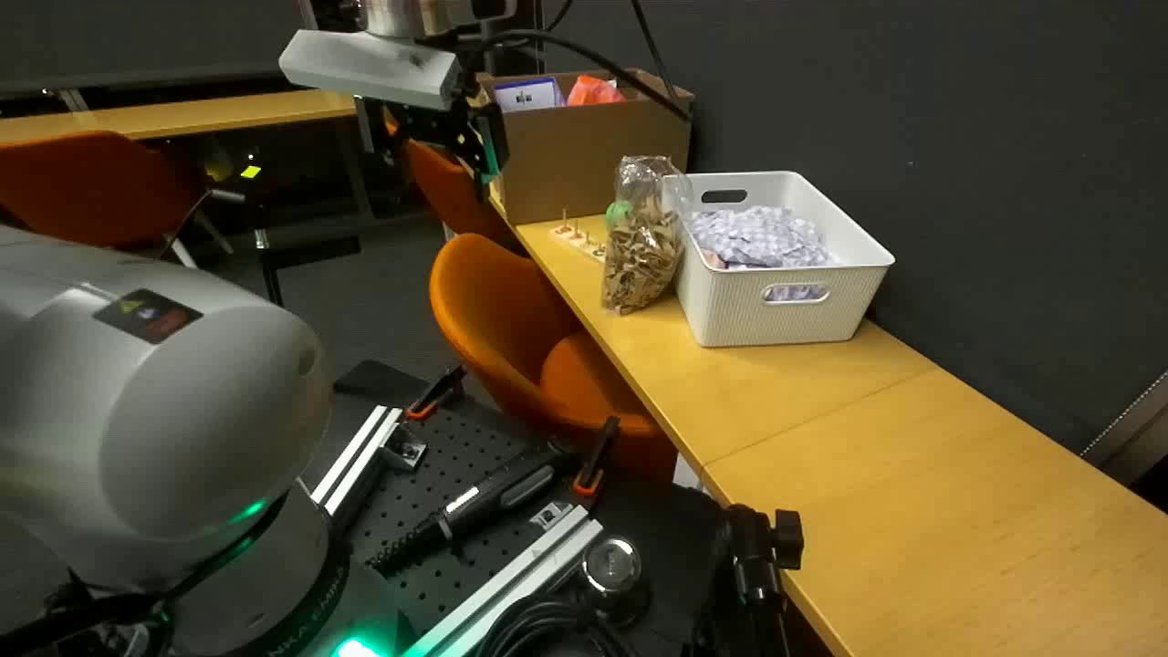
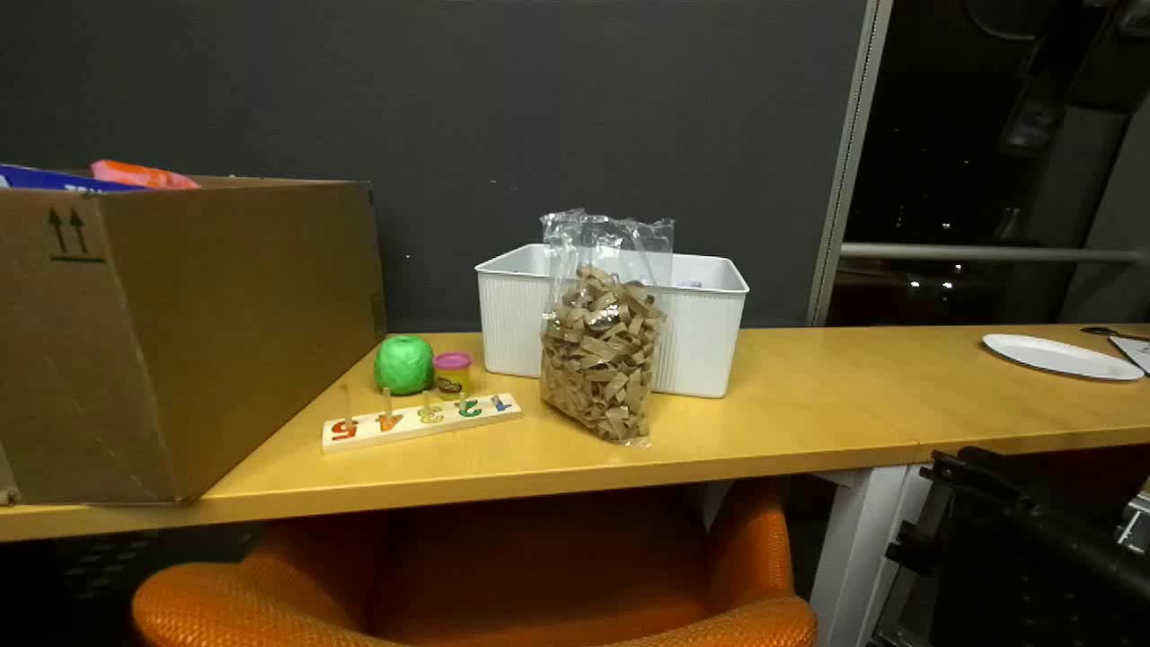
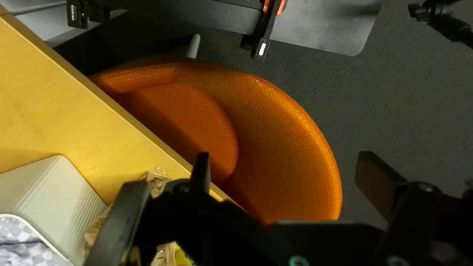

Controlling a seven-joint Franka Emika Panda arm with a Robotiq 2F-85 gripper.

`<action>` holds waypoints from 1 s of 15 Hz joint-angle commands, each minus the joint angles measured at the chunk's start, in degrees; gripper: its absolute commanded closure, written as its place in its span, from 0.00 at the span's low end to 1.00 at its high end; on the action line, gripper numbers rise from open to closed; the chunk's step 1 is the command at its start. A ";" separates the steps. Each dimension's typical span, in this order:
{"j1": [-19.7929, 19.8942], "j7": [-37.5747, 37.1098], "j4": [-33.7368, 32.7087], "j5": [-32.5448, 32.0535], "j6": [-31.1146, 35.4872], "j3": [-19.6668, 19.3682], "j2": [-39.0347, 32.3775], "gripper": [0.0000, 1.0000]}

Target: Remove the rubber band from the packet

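The gripper (image 3: pixel 285 170) gapes, empty (pinch-ready, perhaps), by the front edge of the desk (image 2: pixel 835 386); the packet (image 2: pixel 600 355) stands there, presumably for reach.

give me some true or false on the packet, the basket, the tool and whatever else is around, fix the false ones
1. The packet lies flat inside the white basket. False: it stands upright on the table beside the basket.
2. The basket holds checkered fabric. True.
3. A numbered peg board lies on the table. True.
4. The tool is closed around the packet. False: it is open and grips nothing.
5. The green round object sits inside the cardboard box. False: it sits on the table, outside the box, beside the pink-lidded tub.
6. An orange chair is partly under the table. True.
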State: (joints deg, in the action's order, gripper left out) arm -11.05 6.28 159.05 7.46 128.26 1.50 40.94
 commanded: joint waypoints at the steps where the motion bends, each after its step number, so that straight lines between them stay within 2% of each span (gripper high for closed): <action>1: 0.24 0.12 -0.16 0.18 -0.21 0.23 0.02 0.00; 6: 0.24 0.12 -0.19 0.18 -0.21 0.23 0.03 0.00; 10: 4.24 0.78 -4.17 -3.67 -1.23 -0.87 -1.69 0.00; 15: 9.12 4.80 -15.10 -10.15 0.40 -3.84 -13.78 0.00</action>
State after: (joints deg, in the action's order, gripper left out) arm -3.80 8.29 152.10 0.15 128.26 -0.62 36.79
